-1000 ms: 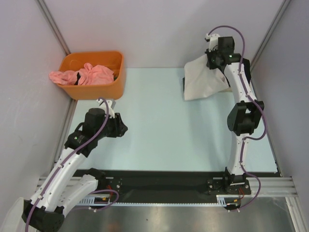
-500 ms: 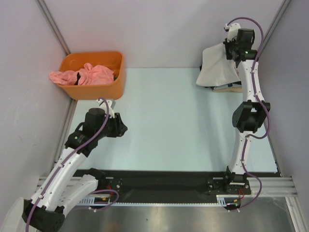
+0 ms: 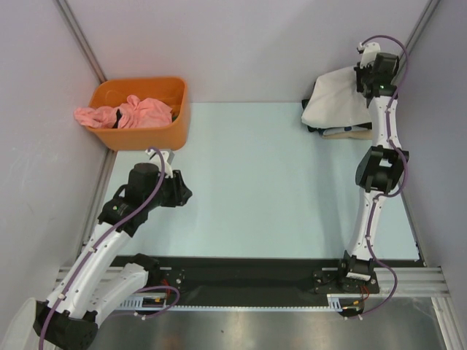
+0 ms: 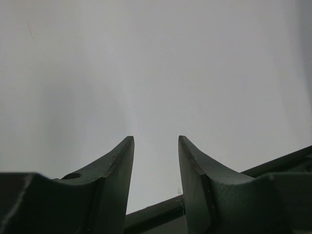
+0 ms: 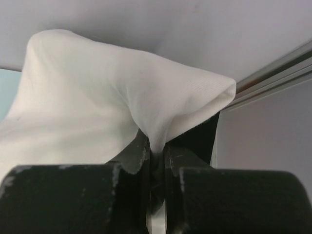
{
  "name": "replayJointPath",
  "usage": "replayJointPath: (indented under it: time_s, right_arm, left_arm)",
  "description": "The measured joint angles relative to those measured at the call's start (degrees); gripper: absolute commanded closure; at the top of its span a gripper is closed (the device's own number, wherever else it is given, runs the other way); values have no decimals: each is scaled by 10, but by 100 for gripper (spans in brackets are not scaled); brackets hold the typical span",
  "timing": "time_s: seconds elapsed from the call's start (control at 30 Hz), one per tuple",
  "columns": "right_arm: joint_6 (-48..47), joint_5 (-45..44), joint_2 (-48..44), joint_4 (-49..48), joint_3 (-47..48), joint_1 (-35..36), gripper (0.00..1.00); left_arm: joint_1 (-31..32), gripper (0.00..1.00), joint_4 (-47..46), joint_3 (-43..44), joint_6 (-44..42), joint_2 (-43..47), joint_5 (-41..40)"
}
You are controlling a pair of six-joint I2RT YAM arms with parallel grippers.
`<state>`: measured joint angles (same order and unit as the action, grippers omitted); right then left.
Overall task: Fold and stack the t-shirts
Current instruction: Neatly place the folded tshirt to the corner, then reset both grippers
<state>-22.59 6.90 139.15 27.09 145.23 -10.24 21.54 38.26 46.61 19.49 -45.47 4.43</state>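
Cream t-shirt (image 3: 334, 104) is pinched by right gripper (image 5: 155, 148) at far-right corner.
Left gripper (image 4: 155, 142) is held spread; pink t-shirts (image 3: 135, 113) are heaped in orange bin (image 3: 182, 113).

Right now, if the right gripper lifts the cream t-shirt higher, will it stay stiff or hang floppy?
Probably floppy: the cream t-shirt bunches into a soft peak where the right gripper pinches it. It also seems light, since one small pinch carries the draped cloth.

My right gripper (image 5: 156, 155) pinches the cream t-shirt (image 3: 334, 106), which hangs bunched to its left. Crumpled pink t-shirts (image 3: 135, 113) lie heaped beyond my left gripper (image 4: 155, 170).
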Motion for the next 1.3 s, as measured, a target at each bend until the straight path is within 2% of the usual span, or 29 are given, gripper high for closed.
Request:
replayJointPath:
  time_s: [0.13,0.2,0.23,0.27,0.3,0.33,0.47,0.57,0.7,0.87,0.97,1.03,1.1,1.2,1.3]
  right_arm:
    - [9,12,34,-67,-5,-8,99]
    - [19,8,52,-105,-12,-11,84]
    - [26,0,63,-125,-16,-13,42]
    - [36,-7,72,-140,-21,-15,20]
    - [40,-21,80,-158,-28,-17,8]
    - [46,-37,85,-174,-38,-19,3]
    - [81,-92,83,-212,-84,-27,2]
    - [116,-102,50,-247,-155,-33,0]
    - [170,-108,-37,-262,-252,-35,0]
    - [238,-133,-166,-274,-301,-35,0]
    - [277,-142,-247,-274,-324,-34,0]
    - [306,-140,-308,-261,-351,-32,0]
    - [333,-136,-382,-253,-411,-27,0]
    - [359,-133,-500,-245,-535,7,0]
    - [373,-132,-602,-237,-660,75,0]
  left_arm:
    - [0,53,0,0,0,0,-4]
    - [0,53,0,0,0,0,-8]
    - [0,53,0,0,0,0,-9]
    - [0,53,0,0,0,0,-10]
    - [0,53,0,0,0,0,-11]
    - [0,53,0,0,0,0,-12]
    - [-1,52,0,0,1,1,-12]
    - [-1,52,0,0,1,2,-12]
    - [-1,51,0,0,1,2,-13]
    - [-2,47,0,0,0,6,-12]
    - [-3,34,0,0,0,13,-11]
    - [-6,13,0,0,-2,15,-10]
    - [-10,0,0,0,0,18,-8]
    - [-15,0,0,0,0,25,-8]
    - [-18,0,0,0,0,35,-8]
